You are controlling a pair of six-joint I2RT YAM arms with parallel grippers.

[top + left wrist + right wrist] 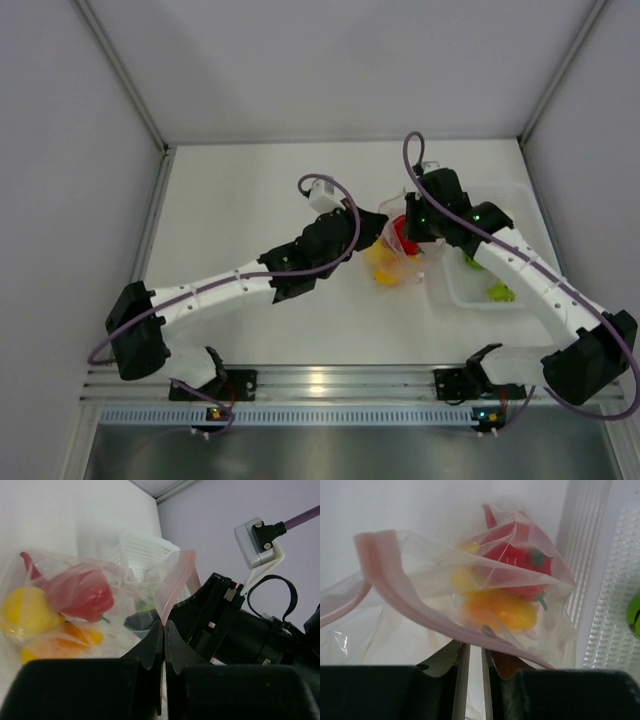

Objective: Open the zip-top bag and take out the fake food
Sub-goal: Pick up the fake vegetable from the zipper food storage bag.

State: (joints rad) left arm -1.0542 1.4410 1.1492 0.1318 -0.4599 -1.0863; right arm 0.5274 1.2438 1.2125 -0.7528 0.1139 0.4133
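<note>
Step in hand: we are parting the mouth of the zip-top bag [398, 258]. In the top view it lies on the table [260, 190] at 3 o'clock from centre, touching the translucent tray [452, 292] on its own 3 o'clock side.

End effector state:
- The left gripper [164, 626] meets the bag from 9 o'clock. Its jaws are pressed together on the pink zip strip [176, 582], with the film pinched between them.
- The right gripper [475, 649] meets the bag from 3 o'clock. Its jaws stand at a narrow slit, and we judge them not yet clamped on the opposite lip, though the strip crosses directly over the tips.

The fake food [519, 560] is inside the bag: a red pepper, a yellow piece and an orange piece. A green piece [500, 291] lies apart in the tray.

To do the step well:
1. We place both pinches on the strip itself, not on the thin film below it, which would stretch or slip.
2. We draw the lips apart along the 9-to-3 line, slowly and evenly.
3. We lift little, so the contents stay low and do not drag the mouth shut.
4. We stop once the opening is wider than the pepper.

Markings: we find no brand, label or legible writing on the bag, tray or arms.
</note>
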